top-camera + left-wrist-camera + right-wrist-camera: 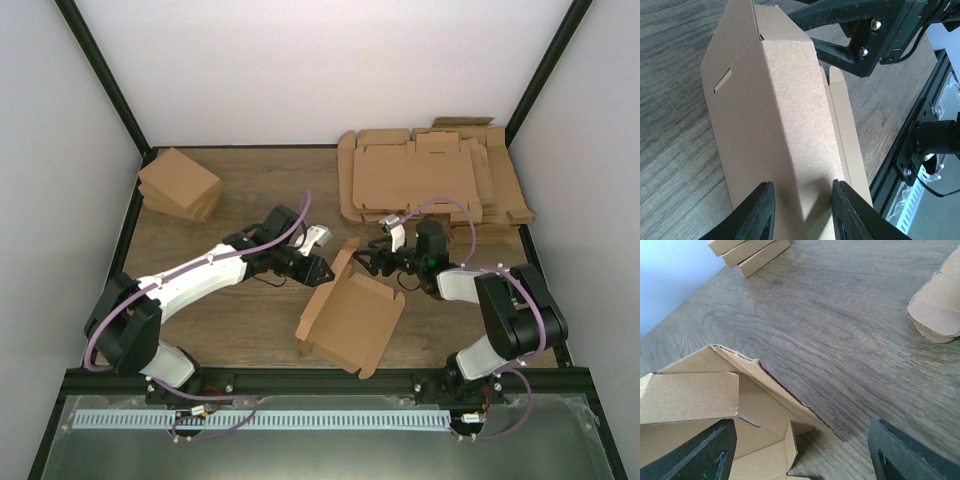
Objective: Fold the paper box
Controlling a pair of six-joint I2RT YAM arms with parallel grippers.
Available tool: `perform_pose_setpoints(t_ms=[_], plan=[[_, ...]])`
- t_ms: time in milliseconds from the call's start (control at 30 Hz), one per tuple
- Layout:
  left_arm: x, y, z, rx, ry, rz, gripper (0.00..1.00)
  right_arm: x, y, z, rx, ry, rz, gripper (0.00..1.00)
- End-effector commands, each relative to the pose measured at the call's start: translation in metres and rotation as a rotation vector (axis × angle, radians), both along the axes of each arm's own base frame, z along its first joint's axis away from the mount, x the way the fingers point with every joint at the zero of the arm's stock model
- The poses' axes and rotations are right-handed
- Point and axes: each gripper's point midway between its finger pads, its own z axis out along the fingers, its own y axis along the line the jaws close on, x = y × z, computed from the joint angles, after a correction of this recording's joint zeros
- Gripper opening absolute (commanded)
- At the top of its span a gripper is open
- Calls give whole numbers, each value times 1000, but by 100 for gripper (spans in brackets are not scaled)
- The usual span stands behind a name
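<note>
Brown paper box, long axis diagonal

— Entry one, placed against the paper box?
— Pile of small boxes: sitting behind it, well to the left.
— Entry two?
— Stack of flat sheets: lying behind it, to the right. Table: lying beneath all.

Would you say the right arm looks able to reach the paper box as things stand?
Probably yes: the right gripper hangs open right beside the paper box, with nothing between them.
</note>
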Motion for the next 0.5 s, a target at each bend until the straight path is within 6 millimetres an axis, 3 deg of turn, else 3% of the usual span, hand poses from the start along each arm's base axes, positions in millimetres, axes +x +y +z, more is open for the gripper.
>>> perform_pose_setpoints(t_ms=[0, 200, 300, 467], plan=[[-2, 6, -18, 68, 20, -7, 34, 10, 6, 18, 42, -90, 28, 75], [-1, 4, -18, 63, 21, -10, 34, 15, 13, 15, 66, -106, 67, 84], [0, 3, -15, 61, 17, -10, 34, 15, 16, 17, 89, -127, 82, 83], [0, 4, -16, 63, 19, -7, 34, 10, 21, 18, 101, -143, 135, 62]])
